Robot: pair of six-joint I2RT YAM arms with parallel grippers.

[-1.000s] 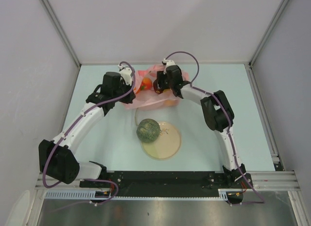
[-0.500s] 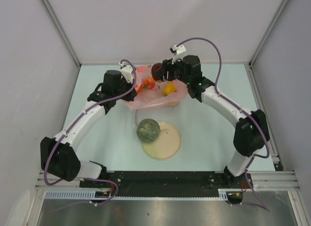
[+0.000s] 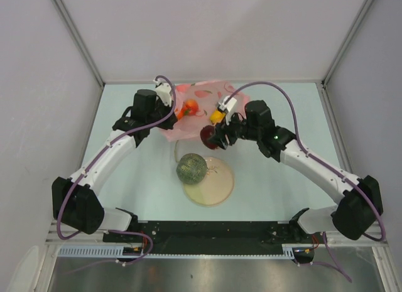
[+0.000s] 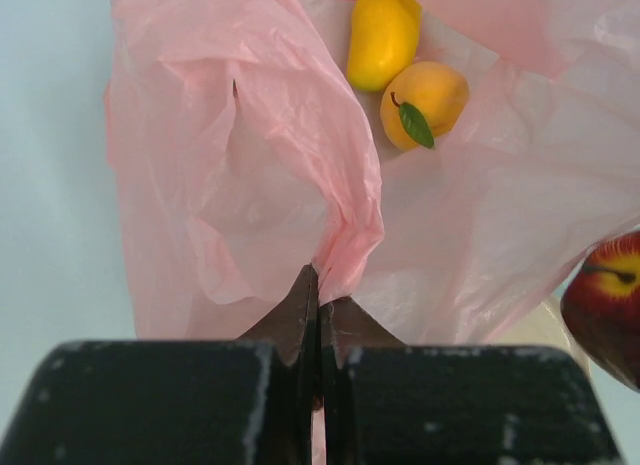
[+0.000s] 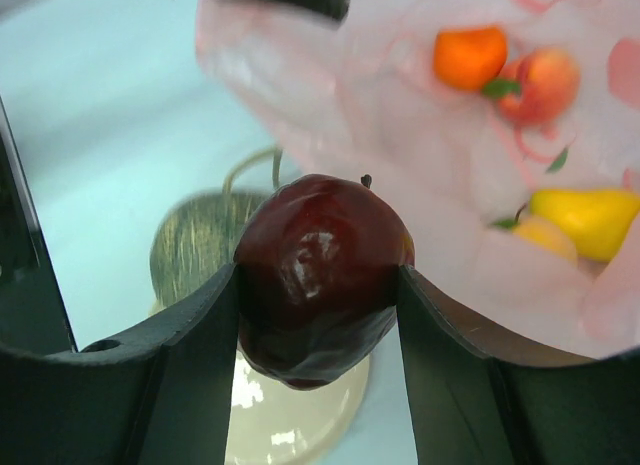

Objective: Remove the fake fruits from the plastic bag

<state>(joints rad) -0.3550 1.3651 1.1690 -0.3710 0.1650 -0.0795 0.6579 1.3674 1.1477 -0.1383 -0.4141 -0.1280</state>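
Note:
The pink plastic bag [image 3: 168, 131] lies at the back of the table. My left gripper [image 3: 171, 114] is shut on a fold of the bag [image 4: 240, 165]. My right gripper [image 3: 210, 137] is shut on the dark red apple [image 5: 320, 270] and holds it above the table, between the bag and the plate. The netted melon [image 3: 191, 168] sits on the plate's left edge. Inside the bag lie an orange fruit [image 5: 470, 55], a peach-coloured one [image 5: 545, 85], a yellow oblong one [image 4: 383, 35] and a yellow-orange round one [image 4: 425, 100].
The cream round plate [image 3: 217, 188] lies in the middle of the table, near side of the bag, and shows below the apple in the right wrist view [image 5: 300, 425]. Grey walls enclose the table on three sides.
My right gripper has lifted the dark red apple out of the bag and carried it toward me, to the plate's far edge. My left gripper has kept its hold on the bag.

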